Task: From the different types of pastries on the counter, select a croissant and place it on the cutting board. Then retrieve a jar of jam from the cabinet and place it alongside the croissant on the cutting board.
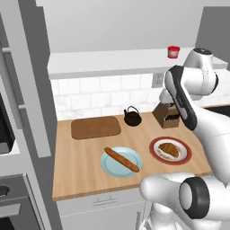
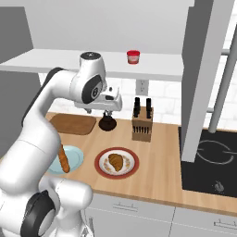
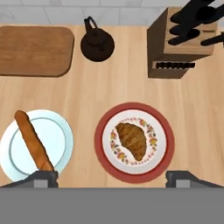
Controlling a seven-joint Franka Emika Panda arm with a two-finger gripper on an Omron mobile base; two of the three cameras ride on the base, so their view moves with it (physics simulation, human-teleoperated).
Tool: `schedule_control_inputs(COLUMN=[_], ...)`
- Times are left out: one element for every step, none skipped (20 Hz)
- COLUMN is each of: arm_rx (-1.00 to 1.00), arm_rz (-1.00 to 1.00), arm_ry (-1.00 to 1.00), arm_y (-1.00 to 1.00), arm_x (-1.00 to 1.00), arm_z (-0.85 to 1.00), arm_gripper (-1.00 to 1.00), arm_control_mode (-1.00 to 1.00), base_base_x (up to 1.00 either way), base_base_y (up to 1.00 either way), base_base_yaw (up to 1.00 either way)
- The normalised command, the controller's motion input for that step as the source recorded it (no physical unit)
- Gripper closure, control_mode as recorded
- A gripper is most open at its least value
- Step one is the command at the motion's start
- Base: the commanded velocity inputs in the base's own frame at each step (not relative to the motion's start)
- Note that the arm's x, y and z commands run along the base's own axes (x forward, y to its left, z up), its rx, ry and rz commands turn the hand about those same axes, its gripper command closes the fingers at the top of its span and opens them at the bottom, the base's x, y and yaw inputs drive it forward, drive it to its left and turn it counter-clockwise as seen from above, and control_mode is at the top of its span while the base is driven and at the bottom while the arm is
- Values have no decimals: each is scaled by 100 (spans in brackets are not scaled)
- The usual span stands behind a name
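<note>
While my gripper hangs wide open and empty at the bottom of the hand view, the croissant lies just above it on the red-rimmed plate, long axis slanting upper left to lower right, so I judge a descent with a slight wrist turn.

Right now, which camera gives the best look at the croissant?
The hand view: it looks straight down on the croissant, large and unblocked on its red-rimmed plate. The left base view shows it small, beside the arm. The right base view shows it clear but smaller and at a slant.
</note>
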Motion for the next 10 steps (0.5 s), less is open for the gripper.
schedule_control_inputs(arm_rx=[0,0,0,-6,-18,-17,-12,-8,-5,-4], arm_rz=[0,0,0,-3,-5,-6,-3,-3,-7,-11], arm_ry=[2,0,0,-11,-34,-33,-26,-21,-15,-15], arm_y=[-26,-31,-6,0,-24,-27,-31,-46,-39,-41], arm_x=[0,0,33,30,0,0,0,-5,0,0], arm_z=[-4,-1,0,0,44,46,39,40,40,49], arm_gripper=[-100,-100,-100,-100,-100,-100,-100,-100,-100,-100], arm_control_mode=[-100,-100,-100,-100,-100,-100,-100,-100,-100,-100], base_base_x=[0,0,0,0,0,0,0,0,0,0], base_base_y=[0,0,0,0,0,0,0,0,0,0], base_base_yaw=[0,0,0,0,0,0,0,0,0,0])
